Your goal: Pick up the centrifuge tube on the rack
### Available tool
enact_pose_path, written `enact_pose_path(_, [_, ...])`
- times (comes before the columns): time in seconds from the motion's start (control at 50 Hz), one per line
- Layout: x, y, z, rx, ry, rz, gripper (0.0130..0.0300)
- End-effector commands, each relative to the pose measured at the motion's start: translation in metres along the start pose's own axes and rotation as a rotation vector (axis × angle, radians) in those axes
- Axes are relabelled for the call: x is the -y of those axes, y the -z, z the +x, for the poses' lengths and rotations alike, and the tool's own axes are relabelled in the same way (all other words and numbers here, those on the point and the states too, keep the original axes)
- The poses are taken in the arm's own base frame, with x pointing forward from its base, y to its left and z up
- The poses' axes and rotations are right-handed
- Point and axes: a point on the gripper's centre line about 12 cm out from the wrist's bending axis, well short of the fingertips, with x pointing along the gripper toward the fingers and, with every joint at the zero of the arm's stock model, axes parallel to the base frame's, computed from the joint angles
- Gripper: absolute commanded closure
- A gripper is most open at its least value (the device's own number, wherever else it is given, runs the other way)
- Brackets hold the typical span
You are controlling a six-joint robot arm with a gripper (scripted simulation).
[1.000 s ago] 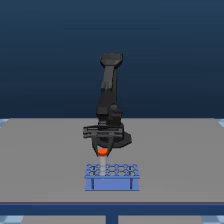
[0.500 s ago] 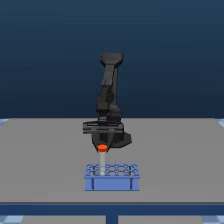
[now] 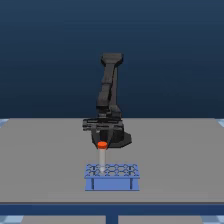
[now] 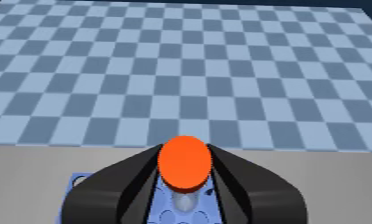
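Although the centrifuge tube [image 3: 102,156] looks slight, we judge it a light, stiff plastic thing with a smooth, rather slippery wall, so the sure place to take hold is just under its orange-red cap [image 4: 184,162], where the cap's edge would stop it sliding down through the grip; too hard a squeeze on the thin body might mark it or tip it. In the exterior view the tube stands upright at the centre of the frame, its cap up between the dark fingers [image 4: 120,182] and its pale body reaching down to the top of the rack [image 3: 111,177]; whether the tapered tip sits in a hole or has cleared it we cannot tell. We see the hand [image 3: 102,142] closed around the tube at the cap, one finger on each side, as the wrist view shows at its lower centre. Below the cap in that view the blue grid of the rack appears with its whitish rims. The rack rests on the grey bench [image 3: 40,155] in the lower middle of the exterior frame, with the dark arm [image 3: 110,85] rising behind it towards the upper centre; beyond the bench edge the wrist view shows a checkered floor [image 4: 182,65].
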Motion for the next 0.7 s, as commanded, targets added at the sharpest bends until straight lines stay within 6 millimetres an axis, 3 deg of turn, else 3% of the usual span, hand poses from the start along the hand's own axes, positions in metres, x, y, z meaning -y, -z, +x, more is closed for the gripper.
enact_pose_path(0.02, [0.0, -0.002, -0.001, 0.0, 0.001, 0.023, 0.03])
enact_pose_path(0.7, [0.001, -0.02, -0.012, 0.0, 0.001, 0.023, 0.03])
